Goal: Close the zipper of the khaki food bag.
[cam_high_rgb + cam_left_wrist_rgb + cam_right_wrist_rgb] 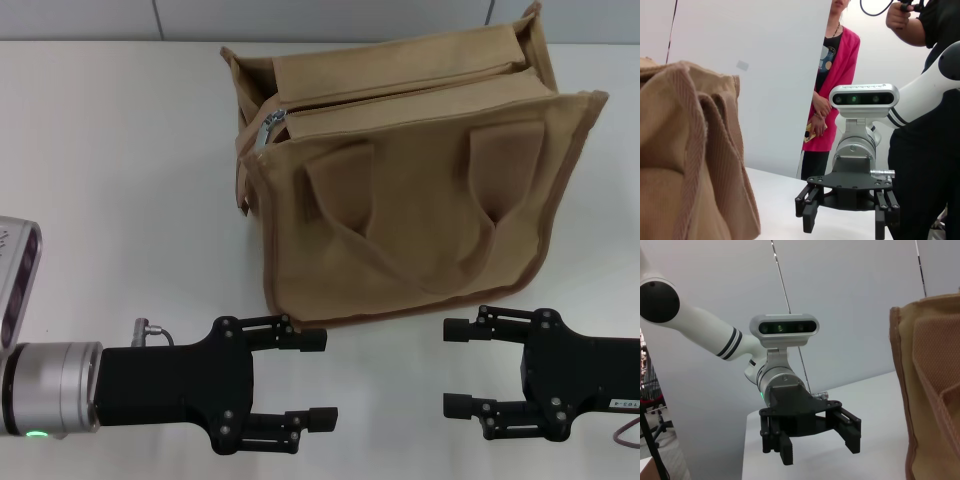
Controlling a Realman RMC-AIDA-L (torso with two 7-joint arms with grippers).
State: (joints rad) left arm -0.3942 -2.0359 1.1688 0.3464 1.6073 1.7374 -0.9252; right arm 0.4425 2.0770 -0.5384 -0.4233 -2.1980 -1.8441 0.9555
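The khaki food bag [410,190] stands on the white table with its loop handles lying flat on the near side. Its zipper [400,90] runs along the top, and the silver slider [270,125] sits at the left end. My left gripper [320,380] hovers open in front of the bag's lower left corner. My right gripper [458,367] hovers open in front of the lower right corner. Neither touches the bag. The left wrist view shows the bag's side [685,160] and the right gripper [849,217]; the right wrist view shows the bag's edge [930,390] and the left gripper [820,442].
The white table [120,180] spreads to the left of the bag. Two people [832,85] stand beyond the table edge behind my right arm. A grey wall lies past the table's far edge.
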